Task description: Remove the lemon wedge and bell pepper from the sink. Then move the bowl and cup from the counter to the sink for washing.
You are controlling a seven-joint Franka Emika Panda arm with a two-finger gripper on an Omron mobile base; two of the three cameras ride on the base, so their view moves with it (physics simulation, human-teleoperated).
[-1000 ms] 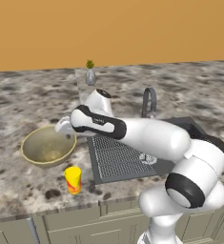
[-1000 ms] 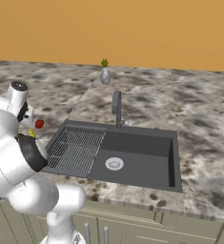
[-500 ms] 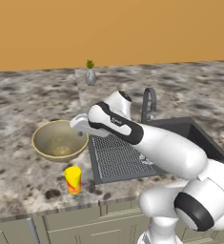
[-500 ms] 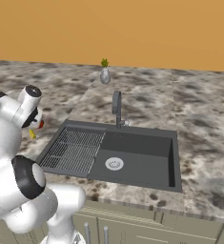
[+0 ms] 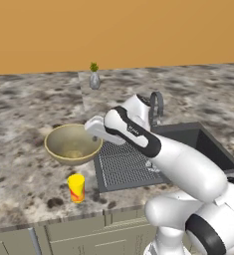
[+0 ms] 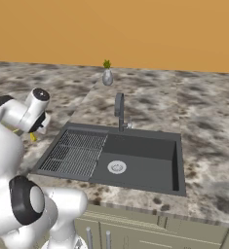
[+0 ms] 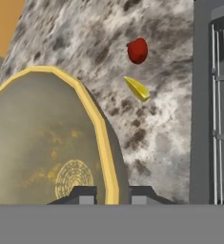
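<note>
My table [image 5: 19, 169] looks like mottled polished stone. The bowl [image 5: 72, 144] is matt and speckled inside. The sink [image 6: 145, 160] seems dull dark metal.

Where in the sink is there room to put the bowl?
The sink basin, right of the drainboard and around the drain, is bare. So is the drainboard. It is crowded left of the sink: the gripper grips the bowl by its rim, with the cup, lemon wedge and bell pepper nearby on the counter.
</note>
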